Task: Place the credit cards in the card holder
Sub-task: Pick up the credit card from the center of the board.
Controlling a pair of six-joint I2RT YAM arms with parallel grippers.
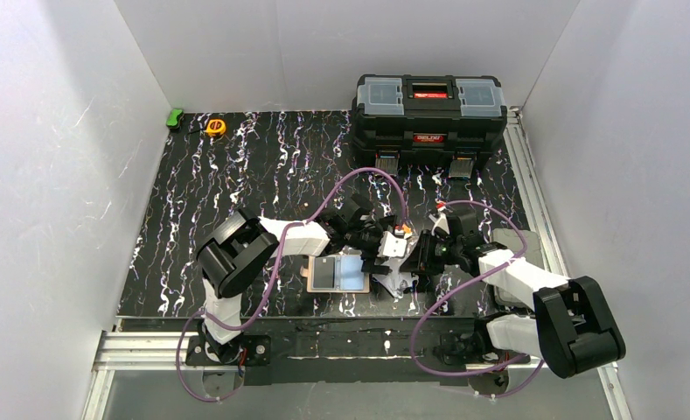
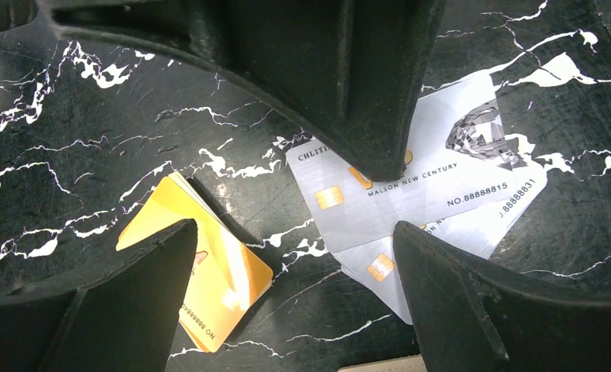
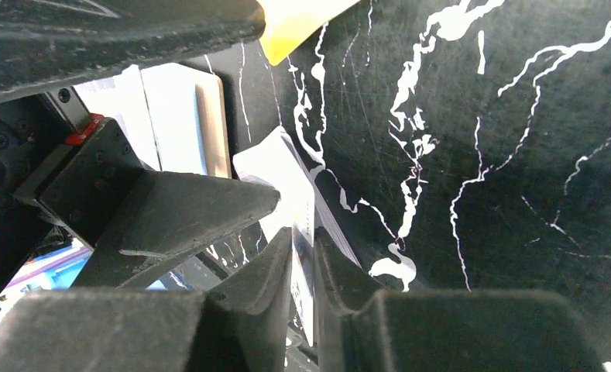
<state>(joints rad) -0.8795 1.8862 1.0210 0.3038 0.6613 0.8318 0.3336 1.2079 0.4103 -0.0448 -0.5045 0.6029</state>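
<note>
Two silver-white credit cards (image 2: 434,182) overlap on the black marbled table, beside an orange-yellow credit card (image 2: 217,267). My left gripper (image 2: 294,256) hangs open above the gap between them, holding nothing. My right gripper (image 3: 302,236) is shut on the edge of a silver-white card (image 3: 286,174), which stands edgewise between its pads. Its dark fingers (image 2: 364,116) reach onto the upper silver card in the left wrist view. The cream card holder (image 1: 310,273) lies open just left of both grippers, with a light blue card (image 1: 351,271) on it.
A big black toolbox (image 1: 428,109) stands at the back right. A yellow tape measure (image 1: 215,127) and a small green object (image 1: 175,117) sit at the back left corner. Purple cables loop over both arms. White walls enclose the table.
</note>
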